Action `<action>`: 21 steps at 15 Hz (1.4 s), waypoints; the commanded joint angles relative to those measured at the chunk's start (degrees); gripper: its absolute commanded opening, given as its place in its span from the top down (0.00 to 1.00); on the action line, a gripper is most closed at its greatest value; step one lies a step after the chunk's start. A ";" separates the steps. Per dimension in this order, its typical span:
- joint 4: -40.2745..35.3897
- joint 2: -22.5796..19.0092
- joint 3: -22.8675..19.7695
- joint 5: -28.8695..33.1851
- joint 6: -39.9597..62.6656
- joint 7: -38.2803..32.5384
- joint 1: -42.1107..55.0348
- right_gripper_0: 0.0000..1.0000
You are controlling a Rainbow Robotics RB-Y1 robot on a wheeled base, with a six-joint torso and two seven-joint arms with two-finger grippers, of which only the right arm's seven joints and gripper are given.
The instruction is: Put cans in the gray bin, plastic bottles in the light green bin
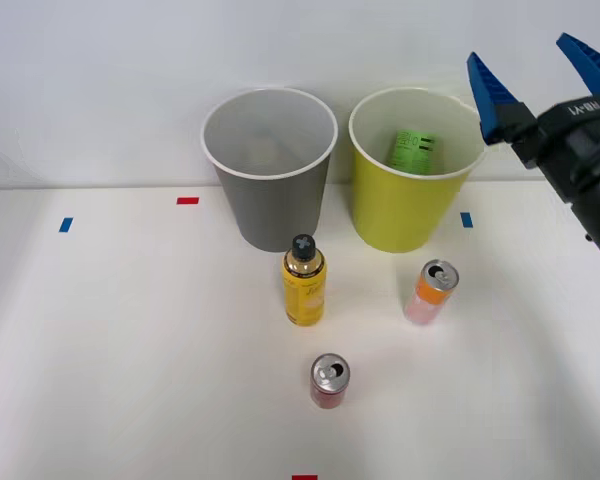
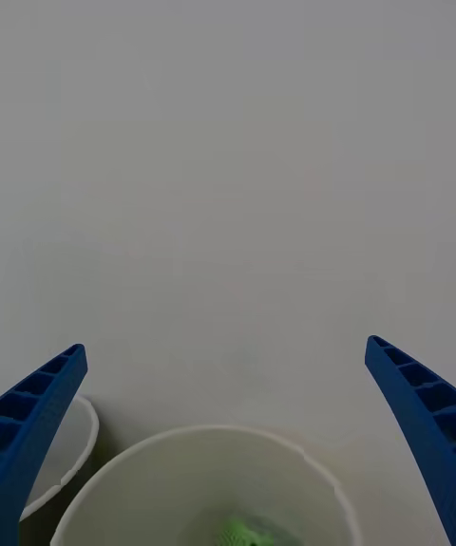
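My right gripper point(image 1: 538, 72) hangs open and empty above and to the right of the light green bin point(image 1: 405, 215). A green-labelled plastic bottle point(image 1: 412, 151) lies inside that bin, and its green label point(image 2: 249, 534) shows below my fingers in the right wrist view. The gray bin point(image 1: 272, 210) stands to the left of it. In front of the bins stands a yellow-amber plastic bottle point(image 1: 304, 282) with a black cap. An orange-pink can point(image 1: 431, 291) stands right of it. A short red can point(image 1: 329, 380) stands nearer the table's front edge.
Small red point(image 1: 187, 200) and blue point(image 1: 66, 224) tape marks lie on the white table, with another blue mark point(image 1: 466, 219) right of the light green bin. A plain wall rises close behind both bins.
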 commanded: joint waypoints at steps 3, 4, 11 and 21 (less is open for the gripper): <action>-7.05 0.46 -2.01 -0.06 -7.35 -0.02 17.71 0.00; -7.84 0.64 -1.93 -0.06 -7.70 0.15 20.70 0.00; -8.80 -0.94 3.79 1.26 -12.01 1.65 37.22 0.00; -8.72 5.83 8.18 5.04 -11.83 6.04 46.89 0.00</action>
